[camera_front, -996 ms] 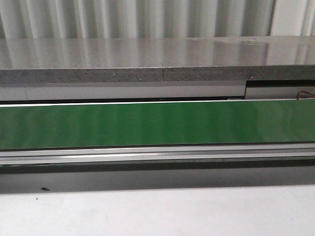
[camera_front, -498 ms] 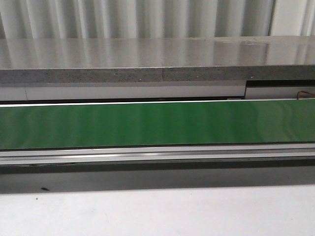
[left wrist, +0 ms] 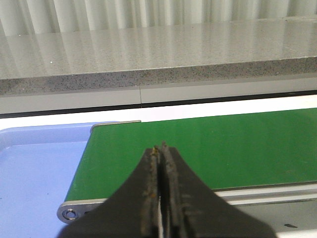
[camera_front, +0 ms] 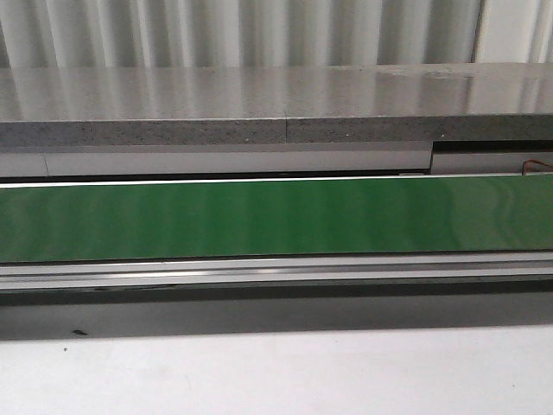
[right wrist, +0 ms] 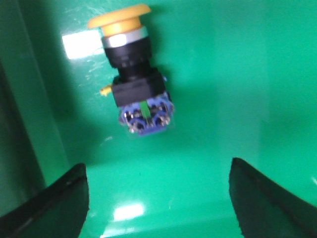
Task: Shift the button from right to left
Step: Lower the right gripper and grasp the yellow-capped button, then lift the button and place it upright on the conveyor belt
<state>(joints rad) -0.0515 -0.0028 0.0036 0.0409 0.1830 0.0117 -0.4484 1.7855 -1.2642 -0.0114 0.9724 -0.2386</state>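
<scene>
Right gripper (right wrist: 158,198): jaws spread wide, nothing between them; only the two dark fingertips (right wrist: 62,201) show at the edge of the right wrist view. Just beyond the open jaws lies the button (right wrist: 133,74), on its side on a glossy green surface (right wrist: 223,74), orange-yellow cap pointing away from the fingers, blue terminal end toward them. Fingers not touching it; gap visible on both sides. Left gripper (left wrist: 161,148): fingers pressed together, holding nothing, poised over the near end of the green conveyor belt (left wrist: 223,148), with a pale blue tray (left wrist: 34,173) beside that end. Front view shows only the belt, the grey stone counter (camera_front: 276,104) behind it and white table surface (camera_front: 276,372); neither arm nor button appears there. Progress judgement: pick not yet made, but the right gripper has come down to the button and is about to grasp it. Remaining: close on the button body, lift, carry leftward, release.
</scene>
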